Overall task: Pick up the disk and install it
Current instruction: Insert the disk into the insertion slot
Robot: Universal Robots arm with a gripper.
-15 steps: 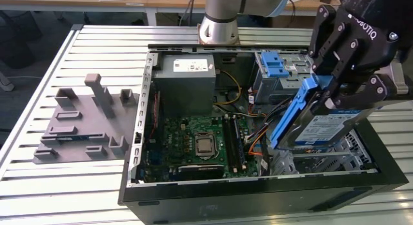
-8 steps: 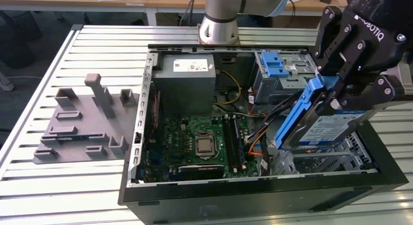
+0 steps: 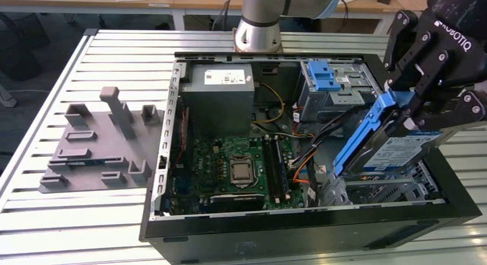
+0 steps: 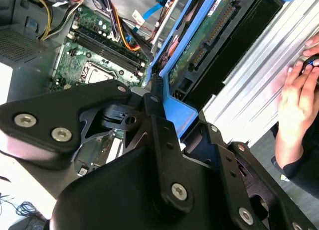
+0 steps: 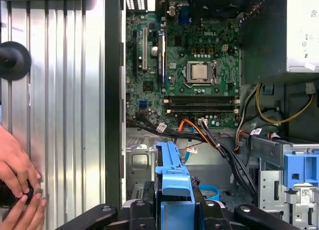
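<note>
The disk (image 3: 397,150), a silver drive with a blue-and-white label and a blue plastic frame, hangs tilted on edge above the open computer case (image 3: 304,222), at the exterior view's right. My black gripper (image 3: 411,114) is shut on it from above, one finger on each flat side. In the second wrist view the gripper (image 4: 180,115) clamps the blue frame, and the disk's (image 4: 199,46) green circuit underside shows. In the first wrist view the disk's (image 5: 172,165) blue edge rises from between the fingers of the gripper (image 5: 175,211), over the case's drive bay area.
Inside the case are a green motherboard (image 3: 236,168), a grey power supply box (image 3: 220,85), a silver cage with a blue latch (image 3: 329,77) and loose cables (image 3: 300,162). A grey moulded fixture (image 3: 99,145) lies on the slatted table. A person's hands (image 5: 17,177) rest beside the case.
</note>
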